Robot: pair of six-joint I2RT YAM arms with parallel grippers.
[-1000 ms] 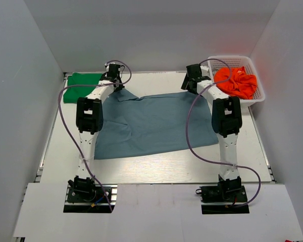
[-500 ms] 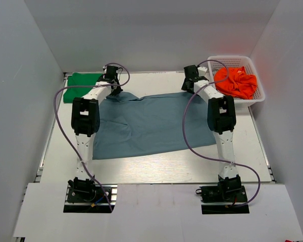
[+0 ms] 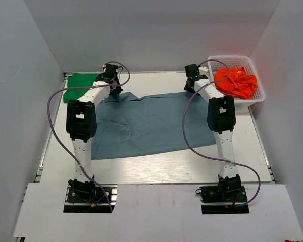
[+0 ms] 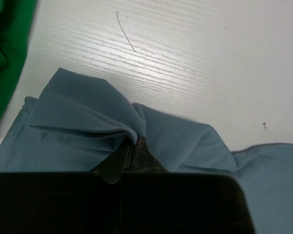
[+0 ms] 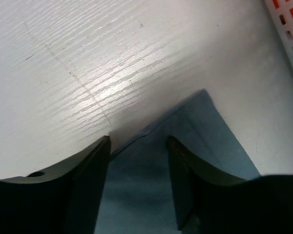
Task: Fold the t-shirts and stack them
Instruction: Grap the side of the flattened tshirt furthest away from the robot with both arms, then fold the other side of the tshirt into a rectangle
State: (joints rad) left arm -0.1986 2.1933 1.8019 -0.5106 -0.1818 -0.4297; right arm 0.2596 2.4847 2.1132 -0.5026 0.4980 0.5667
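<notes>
Left tool pinches the slate-blue t-shirt, bunched there; right tool stands spread.

The slate-blue cloth t-shirt looks soft and matt. The white tabletop has fine wood grain and a slight gloss.

Spread t-shirt flat on table centre. Second t-shirt far left, near its corner. Basket far right, crumpled cloth inside.
</notes>
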